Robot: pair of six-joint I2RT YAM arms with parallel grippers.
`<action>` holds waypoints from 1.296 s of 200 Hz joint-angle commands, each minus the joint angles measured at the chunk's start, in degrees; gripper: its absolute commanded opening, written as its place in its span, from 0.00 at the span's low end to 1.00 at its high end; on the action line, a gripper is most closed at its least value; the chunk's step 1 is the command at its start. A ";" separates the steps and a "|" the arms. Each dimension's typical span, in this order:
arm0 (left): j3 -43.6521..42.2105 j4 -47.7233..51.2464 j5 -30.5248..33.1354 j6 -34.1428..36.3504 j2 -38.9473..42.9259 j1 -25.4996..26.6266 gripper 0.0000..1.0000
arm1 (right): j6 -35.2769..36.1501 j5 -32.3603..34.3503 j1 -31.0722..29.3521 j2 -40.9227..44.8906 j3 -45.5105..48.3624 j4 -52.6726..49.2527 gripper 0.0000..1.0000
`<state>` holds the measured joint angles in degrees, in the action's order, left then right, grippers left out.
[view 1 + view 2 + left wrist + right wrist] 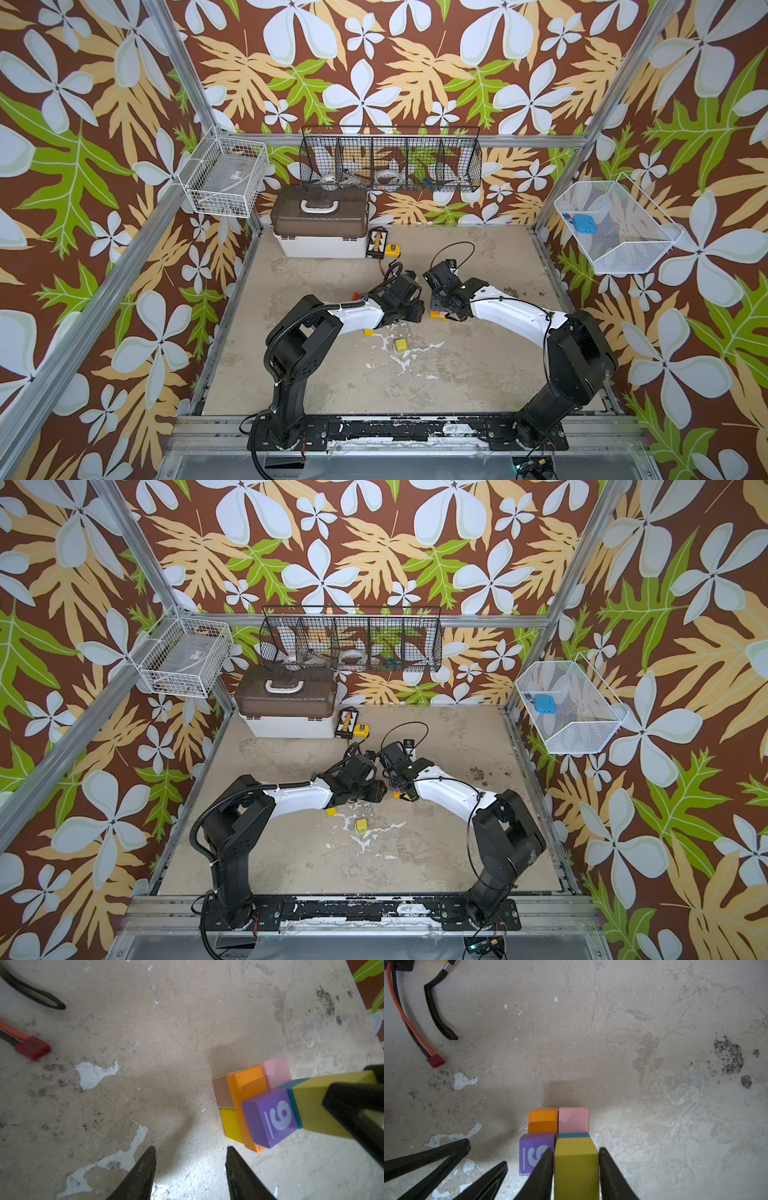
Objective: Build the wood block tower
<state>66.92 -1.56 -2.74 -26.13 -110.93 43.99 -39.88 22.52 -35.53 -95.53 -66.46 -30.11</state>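
Brown wallpaper (374,62) with white flowers and tan and green leaves on three walls. Aluminium frame posts (187,70). Worn beige desk (478,374), stained, white chipped patches. Black wire basket (390,160) on back wall, white wire baskets left (224,178) and right (615,228). Brown-lidded toolbox (320,228) back left. Even light.

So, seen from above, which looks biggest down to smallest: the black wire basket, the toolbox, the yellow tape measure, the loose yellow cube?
In a top view:
1. black wire basket
2. toolbox
3. yellow tape measure and loose yellow cube: about alike, too close to rank.
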 commanded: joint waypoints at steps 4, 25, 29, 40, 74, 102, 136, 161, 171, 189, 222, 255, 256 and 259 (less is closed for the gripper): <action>1.43 -0.64 -2.36 -1.15 -0.68 -0.04 0.55 | 0.17 1.45 0.03 1.29 -0.29 -0.82 0.39; 1.96 -0.35 -1.74 -1.64 -0.89 -0.04 0.55 | 0.48 2.07 0.02 2.45 -0.19 -1.00 0.39; 2.14 -0.12 -1.39 -1.81 -0.91 -0.04 0.55 | 0.50 2.17 0.04 2.71 -0.17 -1.09 0.39; 2.75 0.61 -0.79 -1.82 -1.12 -0.07 0.55 | 0.42 2.41 0.02 3.51 -0.06 -1.16 0.40; 3.56 0.77 -1.43 -1.77 -1.50 -0.04 0.55 | 0.03 3.54 0.20 6.82 1.26 -1.12 0.41; 3.84 0.77 -1.39 -1.47 -1.81 -0.04 0.55 | -0.20 4.01 0.87 10.07 3.11 -0.49 0.45; 4.50 0.85 -1.49 -1.40 -2.09 -0.06 0.55 | -0.18 3.65 1.67 11.50 4.05 -0.13 0.46; 5.04 0.86 -1.07 -1.22 -2.74 -0.04 0.55 | -0.15 3.45 1.69 11.33 4.05 -0.11 0.46; 5.60 1.18 -0.70 -1.18 -3.06 -0.02 0.55 | -0.18 3.57 1.69 11.33 4.08 -0.21 0.45; 6.12 1.82 -0.11 -1.03 -3.41 -0.06 0.54 | -0.07 3.67 1.69 11.38 4.13 -0.28 0.45; 5.95 1.60 -0.05 -1.02 -2.97 -0.04 0.54 | 0.06 3.58 1.78 12.00 4.48 -0.15 0.45; 5.77 1.65 0.13 -1.12 -2.99 -0.04 0.54 | 0.02 3.63 1.78 12.12 4.63 -0.22 0.45; 5.77 1.65 0.12 -1.12 -3.03 -0.09 0.54 | 0.04 3.65 1.78 12.16 4.65 -0.26 0.45; 5.77 1.61 0.04 -1.18 -3.02 -0.05 0.54 | 0.06 3.67 1.78 12.20 4.61 -0.22 0.45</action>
<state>72.66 -0.64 -3.07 -27.33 -114.21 43.99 -39.88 25.50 -33.76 -83.72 -61.91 -30.17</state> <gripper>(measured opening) 0.541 0.453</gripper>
